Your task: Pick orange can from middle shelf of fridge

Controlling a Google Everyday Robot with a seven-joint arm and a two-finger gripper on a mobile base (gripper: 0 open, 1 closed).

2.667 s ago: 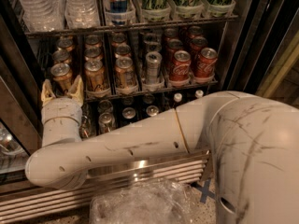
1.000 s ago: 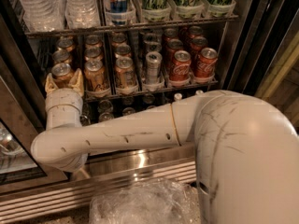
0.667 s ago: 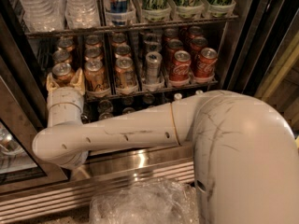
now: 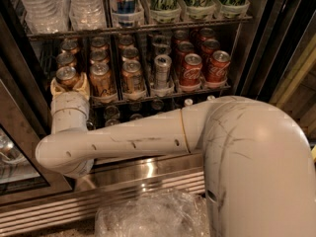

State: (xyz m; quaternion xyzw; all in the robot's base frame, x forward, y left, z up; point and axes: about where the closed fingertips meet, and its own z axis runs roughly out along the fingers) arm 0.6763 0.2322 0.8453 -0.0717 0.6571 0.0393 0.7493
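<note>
The arm [image 4: 138, 137] is stretching leftward. Having moved roughly level since a moment ago, its pincer [image 4: 69, 85] is hugging the front-left orange can [image 4: 65, 75], apparently gripping it. The can is still resting on the middle shelf [image 4: 163, 95] inside the fridge [image 4: 148, 171], awaiting lifting.

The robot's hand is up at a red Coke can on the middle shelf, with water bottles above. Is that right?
Not quite. The camera view shows the gripper at an orange can, not a red Coke can. The Coke cans stand further along the middle shelf, away from it. The water bottles are above, as you said.
</note>
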